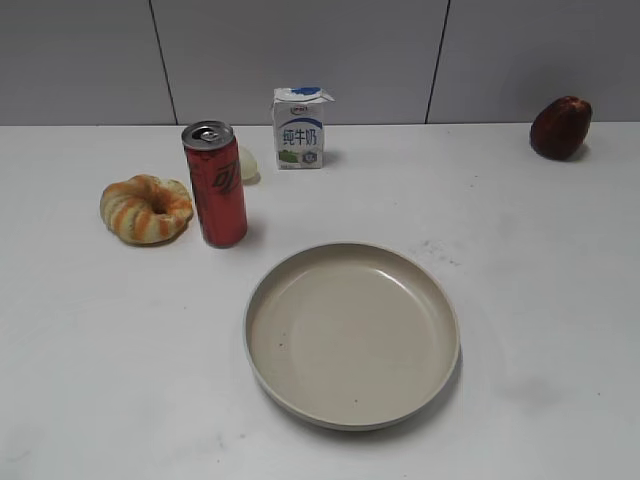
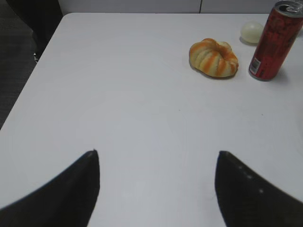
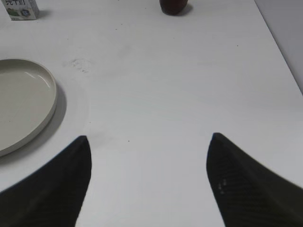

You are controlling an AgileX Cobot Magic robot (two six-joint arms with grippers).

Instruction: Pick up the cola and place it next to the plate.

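Observation:
The cola (image 1: pixel 215 184) is a tall slim red can with a silver top, standing upright left of centre; it also shows at the top right of the left wrist view (image 2: pixel 275 41). The plate (image 1: pixel 352 333) is large, round and beige, in front of and to the right of the can; its rim shows at the left of the right wrist view (image 3: pixel 28 109). My left gripper (image 2: pixel 157 153) is open and empty over bare table, well short of the can. My right gripper (image 3: pixel 149 137) is open and empty, right of the plate. Neither gripper shows in the exterior view.
An orange-striped bread ring (image 1: pixel 146 208) lies just left of the can. A small pale round thing (image 1: pixel 248 163) sits behind the can. A white-and-blue milk carton (image 1: pixel 300 127) stands at the back. A dark red fruit (image 1: pixel 560 127) is at the far right. The table's left edge (image 2: pixel 33 75) is near.

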